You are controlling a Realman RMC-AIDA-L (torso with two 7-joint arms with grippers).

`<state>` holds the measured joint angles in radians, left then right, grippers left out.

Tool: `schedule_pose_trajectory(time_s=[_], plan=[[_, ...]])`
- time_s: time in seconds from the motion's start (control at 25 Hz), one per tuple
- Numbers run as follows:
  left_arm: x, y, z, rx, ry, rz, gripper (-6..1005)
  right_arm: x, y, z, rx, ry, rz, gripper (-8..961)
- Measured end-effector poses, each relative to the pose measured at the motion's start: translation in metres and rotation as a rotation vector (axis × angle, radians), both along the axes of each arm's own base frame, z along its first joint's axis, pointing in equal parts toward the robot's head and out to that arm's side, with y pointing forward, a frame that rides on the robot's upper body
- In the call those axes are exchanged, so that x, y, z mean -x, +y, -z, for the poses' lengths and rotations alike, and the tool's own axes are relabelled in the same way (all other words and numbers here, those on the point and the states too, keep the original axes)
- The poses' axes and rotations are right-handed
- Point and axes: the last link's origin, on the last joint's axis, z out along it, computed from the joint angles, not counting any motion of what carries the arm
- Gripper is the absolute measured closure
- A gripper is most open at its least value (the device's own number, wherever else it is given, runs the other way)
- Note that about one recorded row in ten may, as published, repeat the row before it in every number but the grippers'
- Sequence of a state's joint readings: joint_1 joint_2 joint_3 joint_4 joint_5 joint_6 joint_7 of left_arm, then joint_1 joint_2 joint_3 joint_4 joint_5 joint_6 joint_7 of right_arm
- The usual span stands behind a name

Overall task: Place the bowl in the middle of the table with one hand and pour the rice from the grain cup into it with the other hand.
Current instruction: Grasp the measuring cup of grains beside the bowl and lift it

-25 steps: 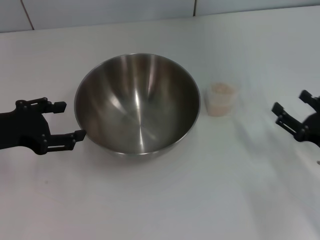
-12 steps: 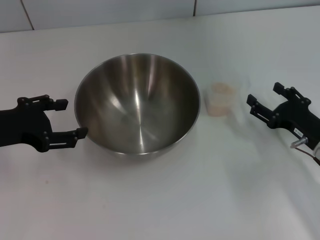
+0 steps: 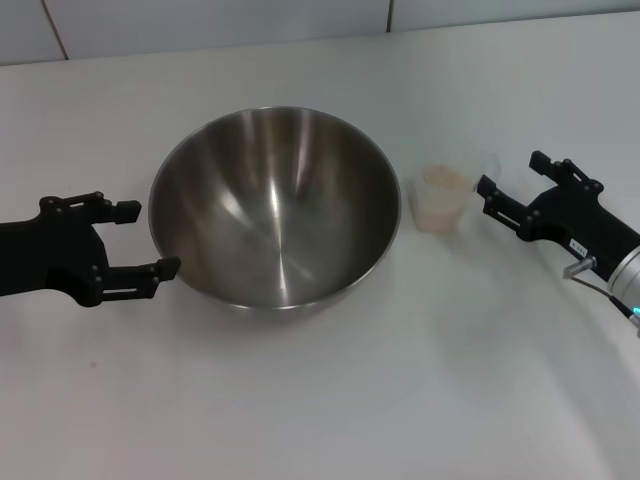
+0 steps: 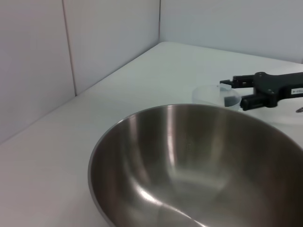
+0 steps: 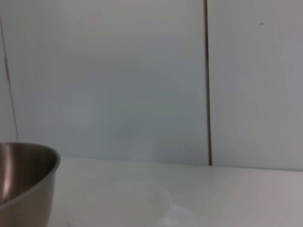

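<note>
The table (image 3: 320, 400) carries the bowl (image 3: 275, 205) about mid-surface, so placing looks done and the cup pickup is in hand. Left of the bowl, the left gripper (image 3: 130, 240) waits with jaws apart at the rim. Right of the bowl stands the grain cup (image 3: 444, 198) with rice (image 3: 446, 178); the right gripper (image 3: 512, 187), jaws apart, reaches it and must straddle, then close.

A bare lab-style test bench: plain white table (image 3: 300, 400) against a white panelled wall (image 5: 118, 80).
</note>
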<state>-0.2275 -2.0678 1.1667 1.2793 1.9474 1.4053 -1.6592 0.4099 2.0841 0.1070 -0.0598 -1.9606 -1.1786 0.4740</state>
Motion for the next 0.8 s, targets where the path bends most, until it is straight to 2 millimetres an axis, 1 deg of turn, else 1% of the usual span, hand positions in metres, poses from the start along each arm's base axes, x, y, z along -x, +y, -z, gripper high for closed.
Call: schedule_pose_trajectory(time_s=[0.28,0.44,0.6,0.8], plan=[[-0.001,-0.001,0.001,0.009,-0.005,0.001,170,0.003,0.009,-0.003,-0.027,0.009,0.009,140],[-0.001,-0.001,0.0,0.009,-0.005,0.001,170,0.006,0.017,-0.003,-0.022,-0.007,0.007,142],[-0.001,-0.001,0.001,0.013,-0.006,0.004,170,0.007,0.02,-0.002,-0.02,-0.013,0.003,144],[-0.002,-0.002,0.001,0.019,-0.007,0.006,170,0.01,0.018,0.003,-0.016,-0.03,-0.013,147]])
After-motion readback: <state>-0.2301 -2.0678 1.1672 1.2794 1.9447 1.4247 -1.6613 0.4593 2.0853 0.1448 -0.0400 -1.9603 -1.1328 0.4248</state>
